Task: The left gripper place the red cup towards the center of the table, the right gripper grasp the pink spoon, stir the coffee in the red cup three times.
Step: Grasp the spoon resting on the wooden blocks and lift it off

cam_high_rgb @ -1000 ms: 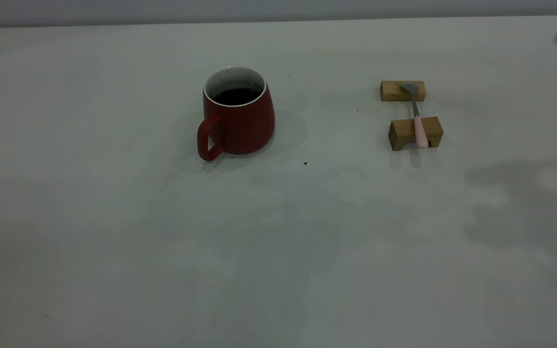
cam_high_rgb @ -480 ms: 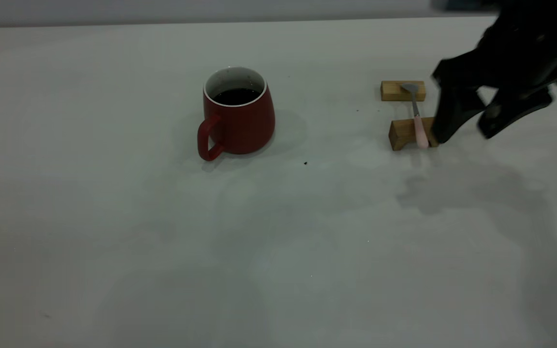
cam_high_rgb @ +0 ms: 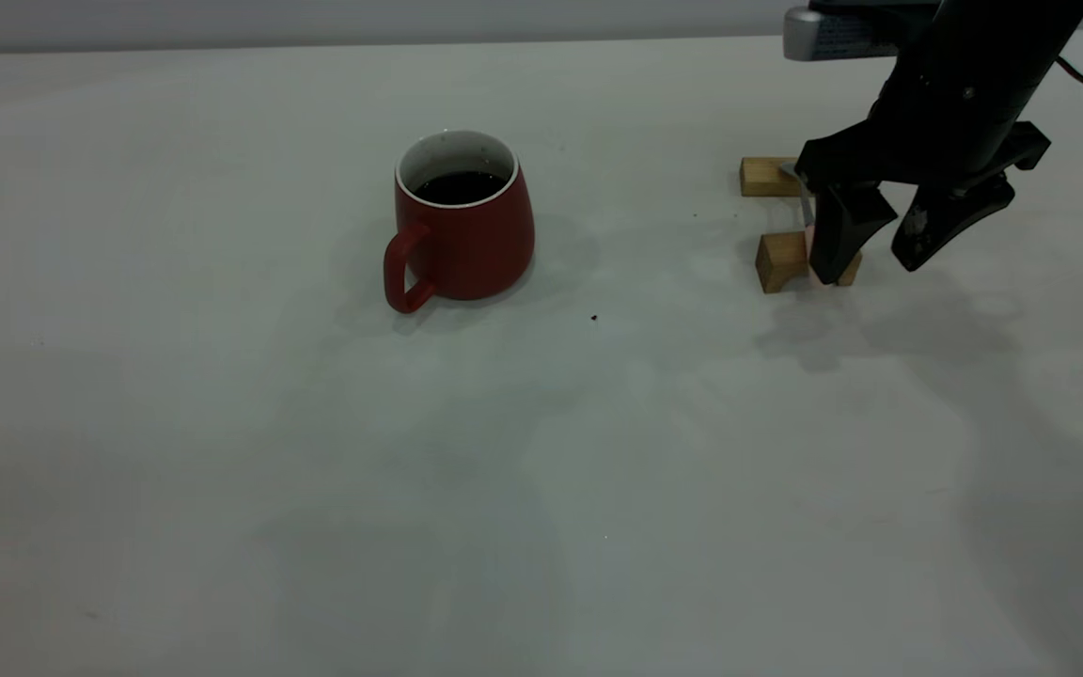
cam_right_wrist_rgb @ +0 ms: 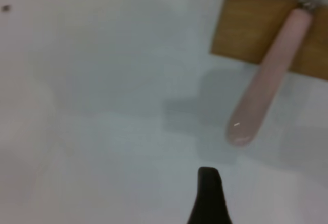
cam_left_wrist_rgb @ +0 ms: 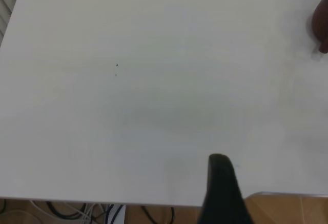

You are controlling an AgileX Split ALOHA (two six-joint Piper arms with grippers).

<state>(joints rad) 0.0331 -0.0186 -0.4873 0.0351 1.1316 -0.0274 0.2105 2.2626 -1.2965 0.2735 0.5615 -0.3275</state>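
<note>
Two wooden blocks carry the pink spoon at the right of the table, well apart from the red cup, which stands near centre with the coffee in it. The right gripper hangs over the spoon's handle with fingers spread wide and holding nothing; the left gripper is outside the exterior view, and it is empty, though whether it is open cannot be told. Risk, in my judgement: one finger sits almost against the near block, so descending off-line could nudge it and roll the spoon off.
</note>
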